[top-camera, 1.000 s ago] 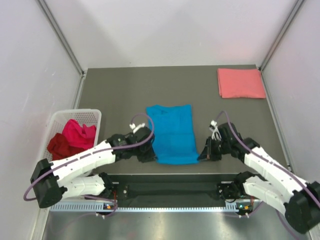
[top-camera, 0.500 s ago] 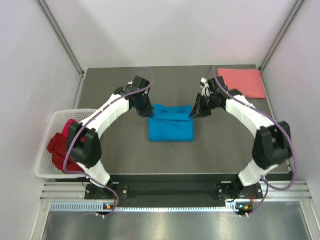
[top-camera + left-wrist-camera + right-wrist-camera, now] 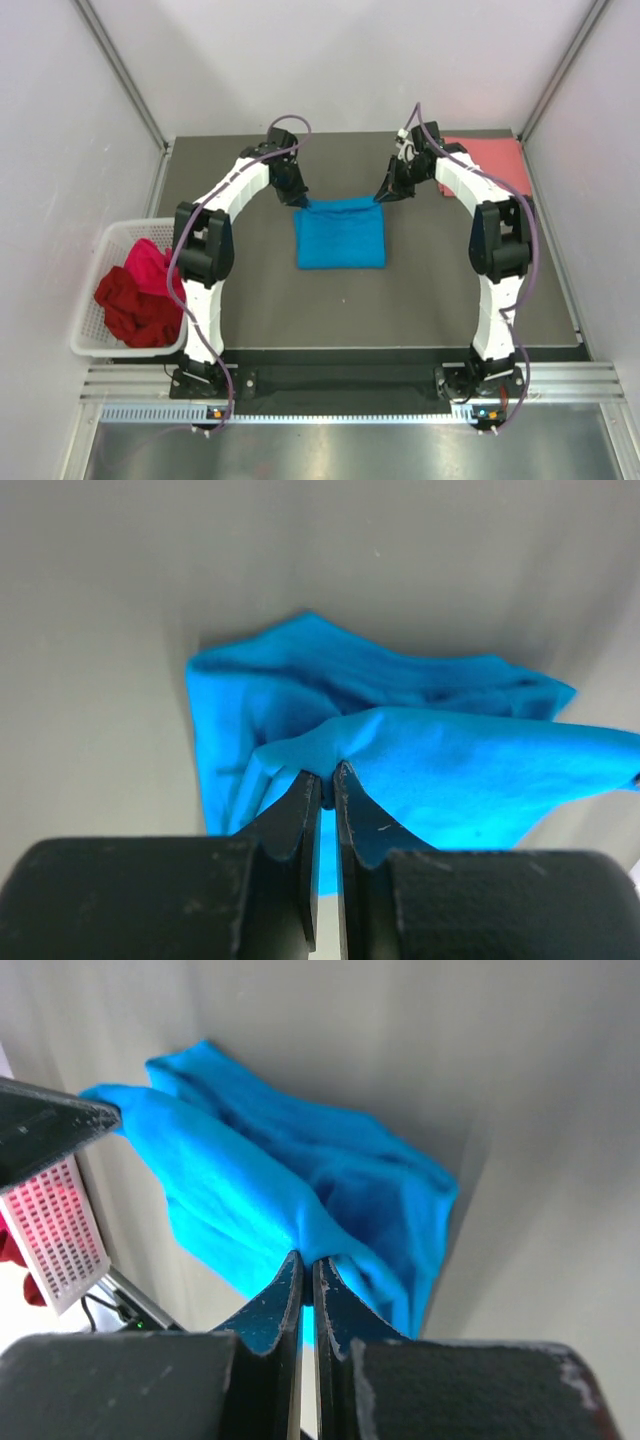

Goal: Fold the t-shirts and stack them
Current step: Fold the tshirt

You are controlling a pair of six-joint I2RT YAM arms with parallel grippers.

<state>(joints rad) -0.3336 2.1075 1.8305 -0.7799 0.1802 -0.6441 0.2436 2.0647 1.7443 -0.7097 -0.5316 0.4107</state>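
Two arms stretch toward 12 o'clock in the top view. The left gripper (image 3: pixel 300 200) is clamped on the 11 o'clock corner of the blue t-shirt (image 3: pixel 340 238), and the right gripper (image 3: pixel 382 196) pinches its 1 o'clock corner. The shirt lies as a folded rectangle about the middle of the table (image 3: pixel 250 300). A salmon pink t-shirt (image 3: pixel 500 160) lies flat at the table's 1 o'clock corner, partly behind the right arm. Off the table at 8 o'clock, a white basket (image 3: pixel 88 335) holds the magenta t-shirt (image 3: pixel 152 268) and the dark red t-shirt (image 3: pixel 130 310).

From the left wrist, the left gripper (image 3: pixel 325 775) has its jaws pressed together on a raised fold of the blue t-shirt (image 3: pixel 420 770). The rest of the cloth is rumpled toward 12 o'clock.

From the right wrist, the right gripper (image 3: pixel 305 1262) is likewise closed on a lifted edge of the blue t-shirt (image 3: pixel 300 1175). The white basket (image 3: pixel 60 1230) shows at 8 o'clock.
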